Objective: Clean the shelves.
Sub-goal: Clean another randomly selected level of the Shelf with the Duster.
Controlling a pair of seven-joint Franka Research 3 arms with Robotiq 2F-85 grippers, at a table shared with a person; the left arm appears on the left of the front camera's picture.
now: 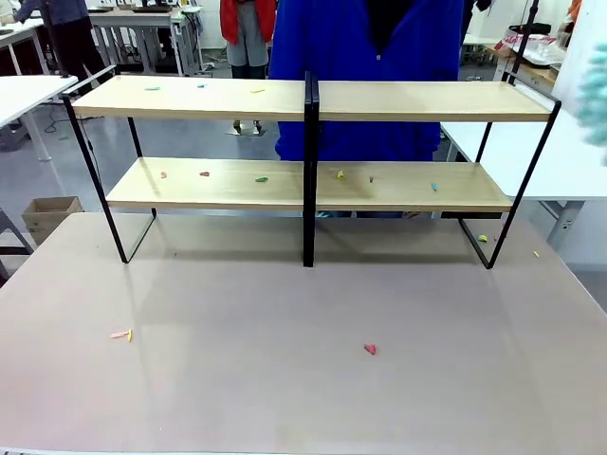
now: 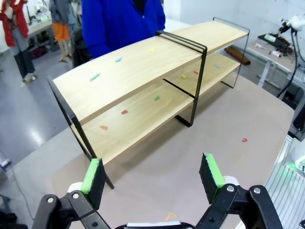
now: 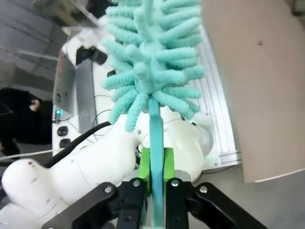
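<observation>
A pink-and-yellow scrap (image 1: 121, 334) lies near the table's (image 1: 285, 408) left edge. The left gripper (image 2: 152, 174) hangs above the table, released, its green pads (image 2: 91, 175) wide apart with nothing between them. It faces the left end of the shelves (image 1: 408, 100).

The shelves stand along the table's far edge and span nearly its whole width, with the black post (image 1: 309, 171) at the middle. On the top board, all left of the post, lie a green scrap (image 1: 152, 88), a blue scrap (image 1: 200, 85) and a yellow scrap (image 1: 257, 91). More scraps are strewn along the lower board, from a pink scrap (image 1: 163, 175) near its left end to a turquoise scrap (image 1: 434, 187) right of the post. A person in blue (image 1: 370, 47) stands just behind the post.

Right of the table's middle lies a red scrap (image 1: 370, 349). A lime scrap (image 1: 482, 238) sits beside the shelves' right foot.

The right gripper (image 3: 156, 164) is clenched on the handle of a teal duster (image 3: 147, 57), whose fluffy head rises above the fingers.
</observation>
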